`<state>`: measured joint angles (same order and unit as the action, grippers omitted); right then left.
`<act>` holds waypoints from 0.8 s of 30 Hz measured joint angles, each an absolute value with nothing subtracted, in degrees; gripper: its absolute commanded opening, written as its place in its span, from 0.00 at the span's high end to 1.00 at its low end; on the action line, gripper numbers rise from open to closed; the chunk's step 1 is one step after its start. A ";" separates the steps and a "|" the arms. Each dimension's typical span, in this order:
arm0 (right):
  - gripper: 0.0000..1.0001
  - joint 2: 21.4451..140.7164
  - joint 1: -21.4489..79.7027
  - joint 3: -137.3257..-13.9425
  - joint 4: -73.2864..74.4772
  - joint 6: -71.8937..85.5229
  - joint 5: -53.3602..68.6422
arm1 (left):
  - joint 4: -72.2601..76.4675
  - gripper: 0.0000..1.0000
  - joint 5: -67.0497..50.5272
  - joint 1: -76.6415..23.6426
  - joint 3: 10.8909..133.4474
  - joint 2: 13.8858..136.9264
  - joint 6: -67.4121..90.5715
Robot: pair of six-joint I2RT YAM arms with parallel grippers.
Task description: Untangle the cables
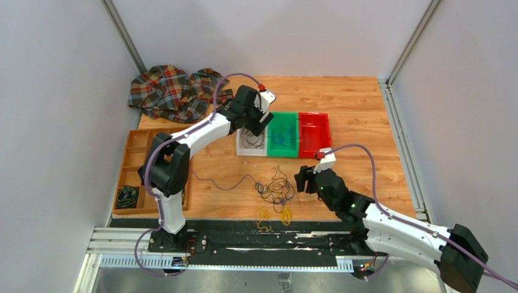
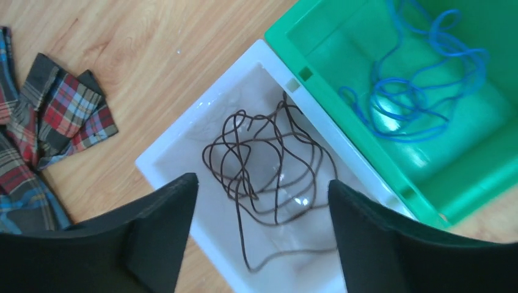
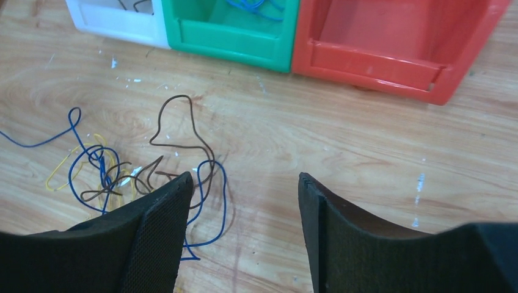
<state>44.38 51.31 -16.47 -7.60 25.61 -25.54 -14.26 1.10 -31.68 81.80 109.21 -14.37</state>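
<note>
Wooden table (image 1: 360, 104), cables (image 1: 275, 192) near front edge

Three bins (image 1: 314, 135), one plaid cloth (image 1: 174, 91), one wooden tray (image 1: 135, 160), one cable tangle (image 1: 276, 192).

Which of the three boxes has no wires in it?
The red box; the white box holds brown wire, the green box blue wire.

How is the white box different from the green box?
The white plastic bin holds a dark brown wire; the green plastic bin holds a blue wire. The left gripper hovers open over the white bin, not the green one. Both are open-topped, side by side.
</note>
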 measured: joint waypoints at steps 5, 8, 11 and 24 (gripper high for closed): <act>0.34 51.94 51.22 -20.60 -7.88 24.21 -20.16 | -23.62 0.02 -2.55 -31.68 86.32 102.94 -14.33; 0.34 57.98 50.61 -23.86 -9.08 22.04 -15.05 | -29.12 0.02 -4.21 -31.68 88.79 99.79 -14.35; 0.34 64.20 49.19 -27.79 -9.52 19.97 -9.80 | -33.65 0.02 -5.52 -31.46 90.21 97.45 -14.02; 0.67 81.84 48.60 -38.09 -9.91 21.56 -2.09 | -41.93 0.02 -9.87 -26.52 86.72 89.67 -11.22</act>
